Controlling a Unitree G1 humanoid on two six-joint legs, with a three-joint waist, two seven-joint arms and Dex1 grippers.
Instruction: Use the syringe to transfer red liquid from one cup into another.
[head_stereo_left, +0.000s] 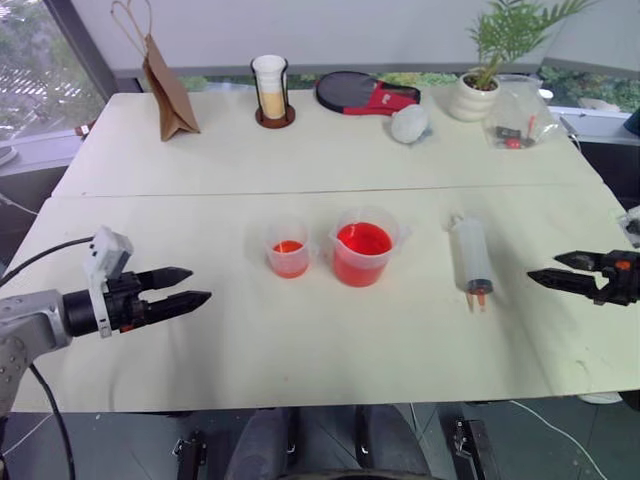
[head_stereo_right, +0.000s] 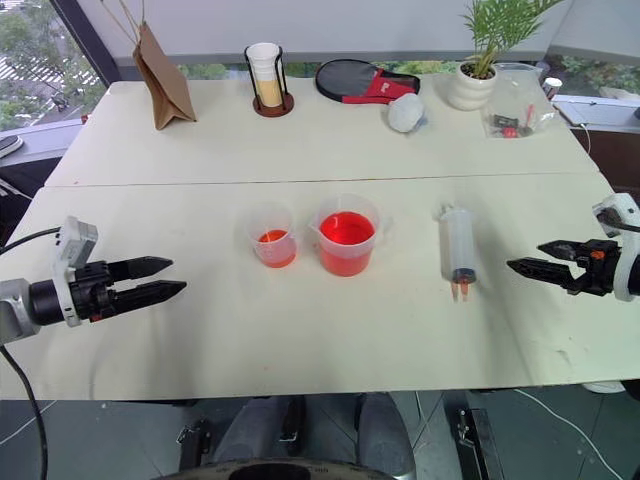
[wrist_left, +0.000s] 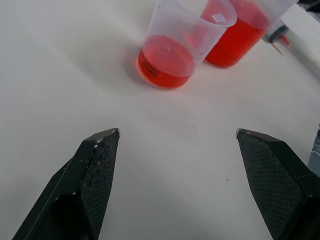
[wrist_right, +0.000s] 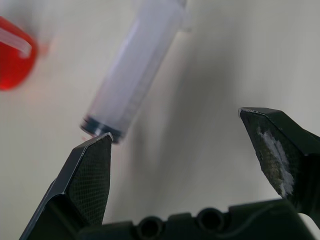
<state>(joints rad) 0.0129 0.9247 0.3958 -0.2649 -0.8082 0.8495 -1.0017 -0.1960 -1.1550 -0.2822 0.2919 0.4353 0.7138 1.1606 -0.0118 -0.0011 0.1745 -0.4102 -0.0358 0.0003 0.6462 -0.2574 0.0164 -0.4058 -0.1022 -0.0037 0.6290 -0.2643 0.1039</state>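
Cream bench (head_stereo_left: 300, 360): syringe (head_stereo_left: 470, 260) lies lengthwise at centre-right, tip toward frame bottom, nearest the open, empty right tool (head_stereo_left: 548, 268); left tool (head_stereo_left: 188, 285) open too.

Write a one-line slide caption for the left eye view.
Open left gripper and right gripper flank two cups of red liquid and a syringe lying on the table.

No legible txt anywhere.
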